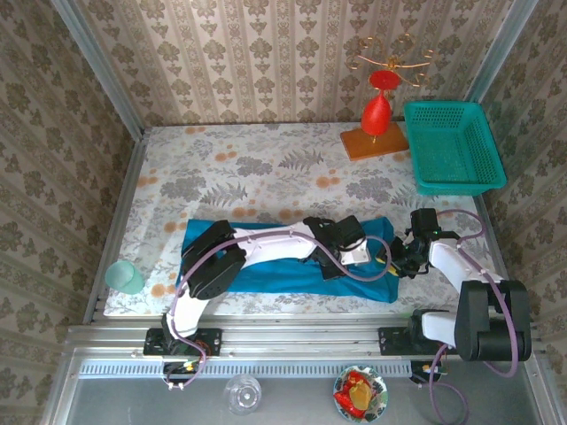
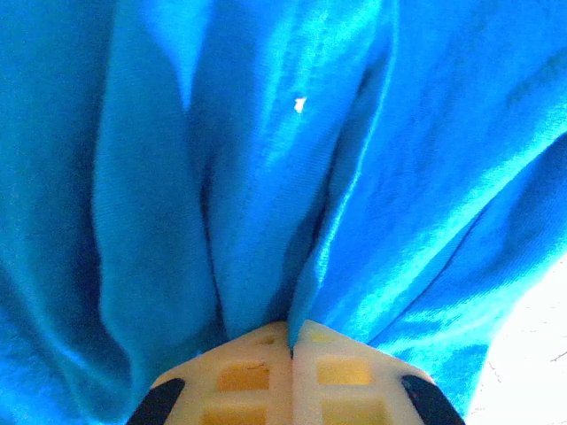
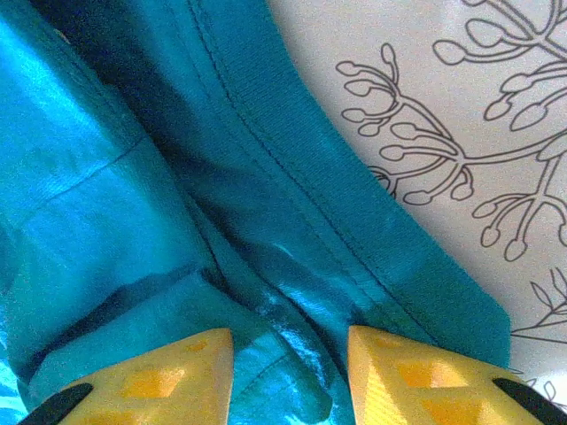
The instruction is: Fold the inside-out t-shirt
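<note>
The shirt (image 1: 283, 279) is laid in a long band across the near part of the table (image 1: 221, 168), under both arms. It is judged to be soft, light and floppy, so it will sag and bunch up when it is lifted. The cloth looks shiny, so it may slip a bit. It cannot be broken. It is best taken by an edge or a seam, where the cloth is thicker. A bunch of cloth is pinched tight in the left gripper (image 2: 291, 341), near the right end of the shirt. The right gripper (image 3: 291, 354) is partly open, its fingers set apart over the cloth by a stitched edge, and nothing is gripped by it. A green basket (image 1: 452, 146) and a red stand (image 1: 379, 111) are seen at the far right, well apart from the shirt. A small cup (image 1: 126, 277) is set near the left end. Nothing is seen in the way, but the two grippers are close together and could be bumped.
</note>
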